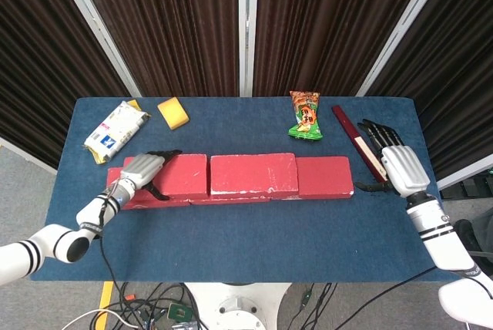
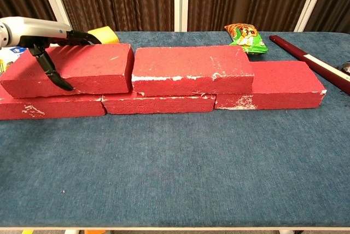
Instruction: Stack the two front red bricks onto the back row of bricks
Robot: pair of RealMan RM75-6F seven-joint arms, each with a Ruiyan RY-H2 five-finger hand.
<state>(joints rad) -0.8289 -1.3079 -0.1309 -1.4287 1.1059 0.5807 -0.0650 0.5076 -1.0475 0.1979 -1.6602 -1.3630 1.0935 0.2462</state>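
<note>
Three red bricks lie end to end as a bottom row (image 2: 273,83) on the blue table. A second red brick (image 1: 253,173) (image 2: 191,70) lies on top of the row at its middle. Just left of it, the upper left red brick (image 1: 179,176) (image 2: 87,69) rests on the row, its right end close against the middle one. My left hand (image 1: 142,169) (image 2: 39,33) grips this brick at its left end, fingers over the back edge and thumb on the front face. My right hand (image 1: 400,167) is held open above the table just past the row's right end, holding nothing.
Behind the bricks are a green and orange snack bag (image 1: 305,116) (image 2: 246,36), a dark red stick (image 1: 355,143) (image 2: 311,60), a yellow sponge (image 1: 173,112) and a white packet (image 1: 115,129). Blue tablecloth (image 2: 175,174) stretches in front of the row.
</note>
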